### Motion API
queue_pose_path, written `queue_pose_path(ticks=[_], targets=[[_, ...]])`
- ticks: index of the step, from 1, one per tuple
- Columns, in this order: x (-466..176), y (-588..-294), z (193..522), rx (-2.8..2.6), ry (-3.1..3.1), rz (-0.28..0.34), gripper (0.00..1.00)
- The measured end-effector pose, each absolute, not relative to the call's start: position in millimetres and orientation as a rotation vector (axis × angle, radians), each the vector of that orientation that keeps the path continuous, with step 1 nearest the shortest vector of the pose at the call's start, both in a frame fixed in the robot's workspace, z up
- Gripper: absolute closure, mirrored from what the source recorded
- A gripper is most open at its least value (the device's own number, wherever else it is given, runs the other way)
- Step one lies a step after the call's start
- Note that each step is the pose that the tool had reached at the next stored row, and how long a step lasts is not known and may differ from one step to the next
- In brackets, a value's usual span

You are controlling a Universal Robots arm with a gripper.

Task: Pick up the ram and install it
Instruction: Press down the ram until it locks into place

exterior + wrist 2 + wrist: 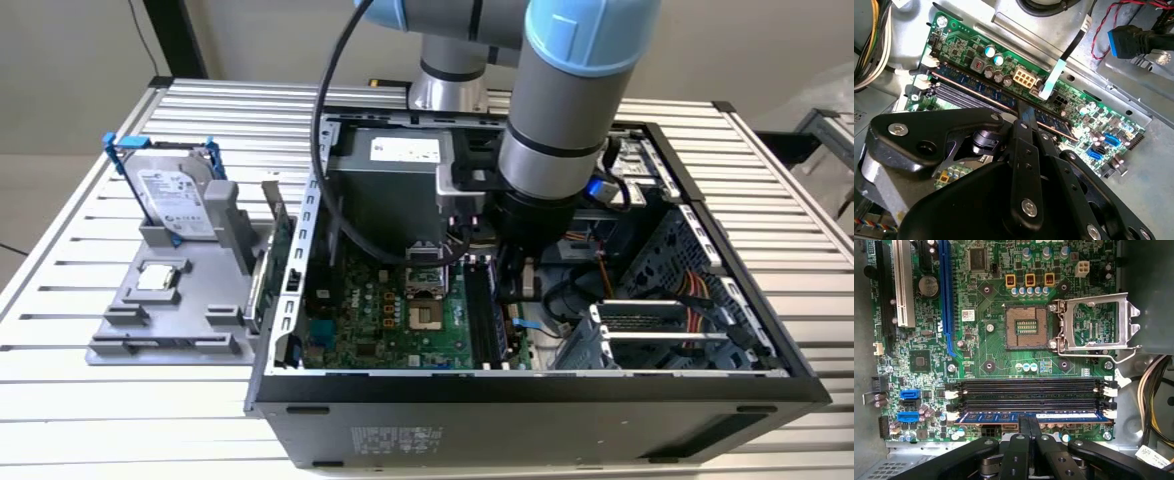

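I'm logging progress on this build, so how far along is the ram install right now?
Picked up and carried over: the ram sits in the outermost memory slot of the motherboard, with the other slots beside it bare. In hand: the gripper is shut on the ram's middle in both wrist views. Left: whether it is fully seated and latched cannot be told; the white end clips look alike.

Even, bright room light fills the exterior view; the computer case (534,395) interior sits in shadow. In both wrist views the motherboard (1004,315) is sharp, lit, with slight glare on metal.
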State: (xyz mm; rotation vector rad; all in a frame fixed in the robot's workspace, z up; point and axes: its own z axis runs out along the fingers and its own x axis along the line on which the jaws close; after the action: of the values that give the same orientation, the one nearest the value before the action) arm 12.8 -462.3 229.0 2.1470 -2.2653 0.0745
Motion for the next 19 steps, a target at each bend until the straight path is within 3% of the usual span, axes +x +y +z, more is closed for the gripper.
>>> queue_pose_path(ticks=[19], targets=[[12.7,-462.4,223.8,2.146,-2.264,0.072,1.00]])
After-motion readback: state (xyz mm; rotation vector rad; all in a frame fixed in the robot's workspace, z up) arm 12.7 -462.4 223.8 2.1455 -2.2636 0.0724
